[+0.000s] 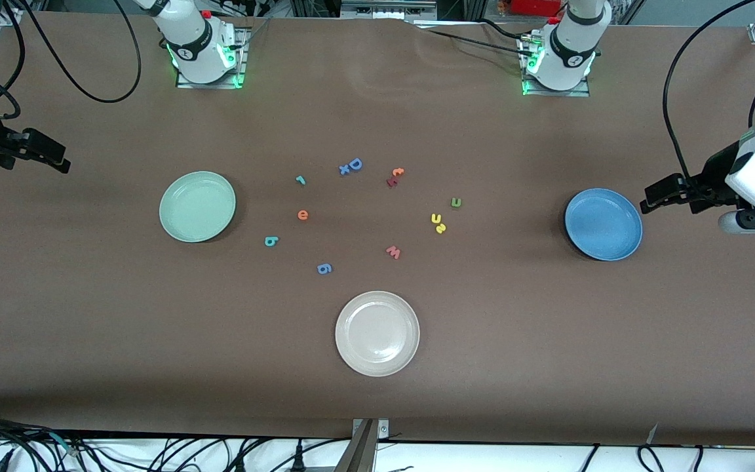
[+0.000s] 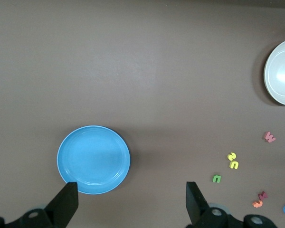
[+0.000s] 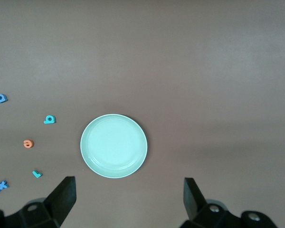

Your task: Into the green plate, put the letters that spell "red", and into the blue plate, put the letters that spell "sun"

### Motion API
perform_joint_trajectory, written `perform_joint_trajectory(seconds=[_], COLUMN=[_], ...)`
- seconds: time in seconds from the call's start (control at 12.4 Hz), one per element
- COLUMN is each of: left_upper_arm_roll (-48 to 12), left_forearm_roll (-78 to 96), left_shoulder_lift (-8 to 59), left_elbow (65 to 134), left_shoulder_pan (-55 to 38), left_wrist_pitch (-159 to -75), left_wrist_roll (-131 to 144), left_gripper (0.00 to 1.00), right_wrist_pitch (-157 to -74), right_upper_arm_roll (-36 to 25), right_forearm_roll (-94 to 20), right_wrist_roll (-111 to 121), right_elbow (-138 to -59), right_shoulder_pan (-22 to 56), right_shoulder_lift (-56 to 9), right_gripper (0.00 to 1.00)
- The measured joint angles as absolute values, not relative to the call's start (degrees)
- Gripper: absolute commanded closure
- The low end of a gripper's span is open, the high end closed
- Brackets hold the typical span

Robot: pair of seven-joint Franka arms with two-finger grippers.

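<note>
Both claws hang spread and empty: left claw (image 1: 654, 196) at frame right by the blue plate (image 1: 603, 224), right claw (image 1: 56, 158) at frame left. The tiny letters sit mid-frame on the desk; teal r (image 1: 300, 179) looks light and stiff, so I'd pinch across its flat edges.

The left gripper (image 2: 130, 202), black fingers spread wide, is held above a brown table (image 2: 142, 71) beside a round blue plate (image 2: 93, 159). Two yellow letters (image 2: 232, 160), one olive-green letter (image 2: 216, 178) and a beige-white plate (image 2: 281, 72) are seen.
</note>
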State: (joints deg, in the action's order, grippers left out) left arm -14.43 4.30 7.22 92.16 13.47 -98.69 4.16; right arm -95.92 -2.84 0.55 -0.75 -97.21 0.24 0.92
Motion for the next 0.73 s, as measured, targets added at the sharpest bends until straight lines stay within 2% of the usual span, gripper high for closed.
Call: perform_joint_trajectory(seconds=[0.16,0.48,0.73], left_upper_arm_roll=[-10.55,-6.77,-5.96], left_forearm_roll=[4.3,4.3,4.3], left_shoulder_lift=[7.09,6.9,6.9], left_elbow=[92.16,92.16,92.16], left_shoulder_pan=[9.27,5.52,4.62], left_wrist_pitch=[-98.73,-98.85,-98.87], left_wrist_roll=[4.16,4.16,4.16], left_gripper=[0.0,0.0,0.0], right_wrist_pitch=[-95.92,-95.92,-95.92], right_upper_arm_roll=[-2.83,-2.84,-2.83], right_forearm_roll=[0.55,0.55,0.55], right_wrist_roll=[-0.75,-0.75,-0.74], right_elbow=[-97.22,-97.21,-97.22], right_shoulder_pan=[0.24,0.23,0.23], right_shoulder_lift=[0.92,0.92,0.91], right_gripper=[0.0,0.0,0.0])
